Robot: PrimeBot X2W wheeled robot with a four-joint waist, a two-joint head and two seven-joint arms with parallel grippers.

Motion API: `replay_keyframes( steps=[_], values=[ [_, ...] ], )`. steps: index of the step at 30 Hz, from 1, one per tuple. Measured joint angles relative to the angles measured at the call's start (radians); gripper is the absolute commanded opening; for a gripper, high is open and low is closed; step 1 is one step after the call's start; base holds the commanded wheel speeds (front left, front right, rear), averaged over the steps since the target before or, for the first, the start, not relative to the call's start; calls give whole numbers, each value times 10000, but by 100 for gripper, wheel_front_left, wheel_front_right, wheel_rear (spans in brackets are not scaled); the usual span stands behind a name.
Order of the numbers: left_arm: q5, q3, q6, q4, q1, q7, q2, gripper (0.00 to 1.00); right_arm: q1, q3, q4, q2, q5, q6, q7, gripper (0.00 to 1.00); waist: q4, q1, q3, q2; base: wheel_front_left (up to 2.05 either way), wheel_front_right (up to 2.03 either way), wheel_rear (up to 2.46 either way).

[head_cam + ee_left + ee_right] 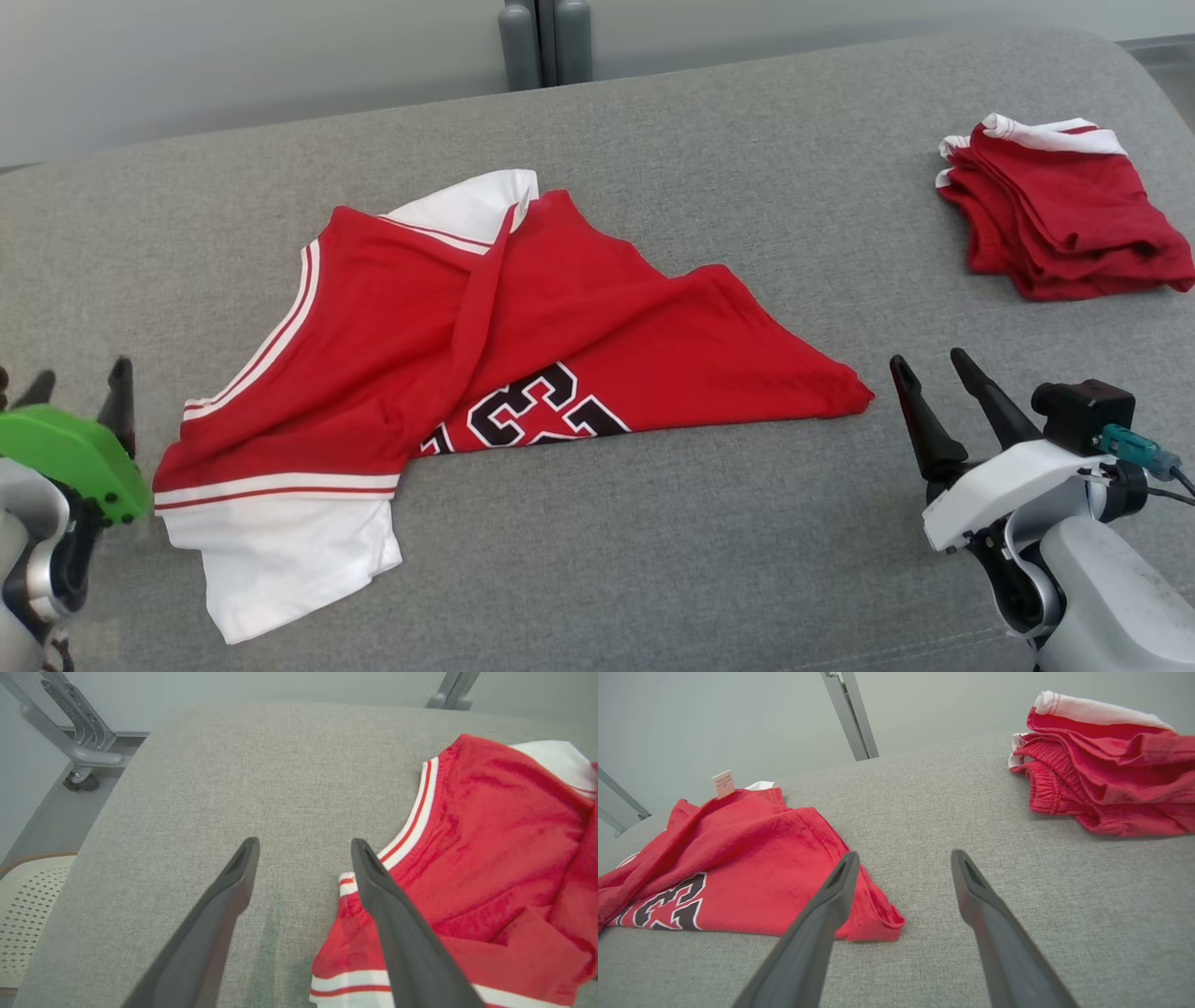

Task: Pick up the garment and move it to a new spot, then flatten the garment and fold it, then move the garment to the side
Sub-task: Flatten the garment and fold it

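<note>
Loosely rumpled, the red basketball jersey with white striped trim and a black number print [523, 355] lies near the middle of the grey fabric-covered worktop [747, 523], one side doubled over itself so that only part of the number shows. The left end effector [82, 373] and the right end effector [929, 359] stand at either end of the jersey, each with its two dark fingers spread apart and holding nothing. Judged from this, the flattening, the folding and the move to the side are all left to do; whether the jersey already lies in its new spot cannot be told. A folded pile of red and white garments [1055, 224] sits well apart at the far right, likely marking where finished pieces go. The left wrist view shows one finger of the left end effector [304, 843] over the striped edge of the jersey [490, 849], a closeness the head view leaves unclear. The right wrist view brings out a small pale care label [723, 784] standing up at the jersey's far edge, and the hemmed corner [878, 919] lying just beside the open right end effector [904, 855].
</note>
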Motion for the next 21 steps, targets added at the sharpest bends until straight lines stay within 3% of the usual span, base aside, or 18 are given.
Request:
replay_keyframes(
  steps=[2, 4, 6, 10, 14, 21],
  values=[
    [336, 274, 397, -378, 47, -1306, -144, 100, 30, -36, -35, -2, -4, 2, 0, 100, 23, 0, -28, 0, 0, 0, 0],
    [608, 474, 683, -926, 306, -1864, -424, 100, 81, -75, -79, -2, -17, 2, -2, 100, 50, 0, -51, 0, 0, 0, 0],
    [1131, 823, 1058, -1530, 759, -1985, -807, 100, 122, -130, -117, -13, -38, 2, 0, 100, 99, 0, -62, 0, 0, 0, 0],
    [3114, 2644, 1588, -3143, 1902, -2046, -2019, 100, 192, -228, -230, -88, -105, 2, -2, 100, 264, 0, -48, 0, 0, 0, 0],
    [4280, 3501, 1313, -3603, 3322, -2044, -3354, 100, 219, -232, -305, -242, -159, 0, -2, 100, 499, 0, -12, 0, 0, 0, 0],
    [5559, 4257, 343, -3530, 3568, -2046, -4592, 100, -711, 6, -548, -405, 151, 0, 150, 100, 1065, 0, 114, 0, 0, 0, 0]
  ],
)
